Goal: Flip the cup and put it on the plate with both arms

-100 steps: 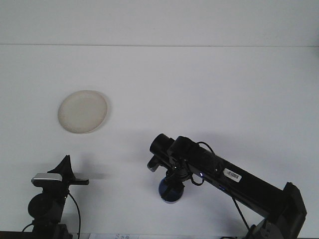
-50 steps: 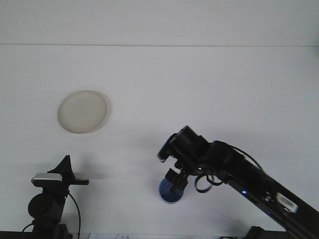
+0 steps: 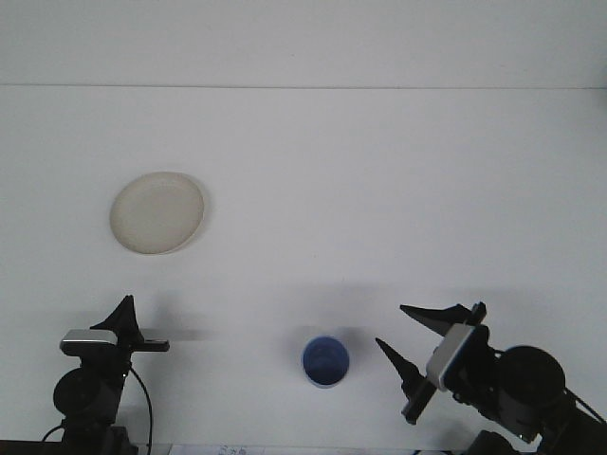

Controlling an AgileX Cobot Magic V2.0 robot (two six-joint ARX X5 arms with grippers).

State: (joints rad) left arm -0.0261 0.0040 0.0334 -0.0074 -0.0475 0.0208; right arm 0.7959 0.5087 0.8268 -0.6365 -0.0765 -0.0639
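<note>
Now right gripper (image 3: pixel 417 346) wide open, empty, beside blue cup (image 3: pixel 325 362)

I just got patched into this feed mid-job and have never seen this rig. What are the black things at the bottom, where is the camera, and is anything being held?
There is one view, from a camera looking forward over a white table, the way the robot faces. The black shapes at the bottom are the ends of its two arms. The left gripper sits low at the left; the right gripper is at the lower right, its two pointed fingers spread apart. Neither holds anything. On the table stand a blue cup, opening up, between the arms, and a pale round plate farther back on the left. The cup is free of both grippers and not yet on the plate.
</note>
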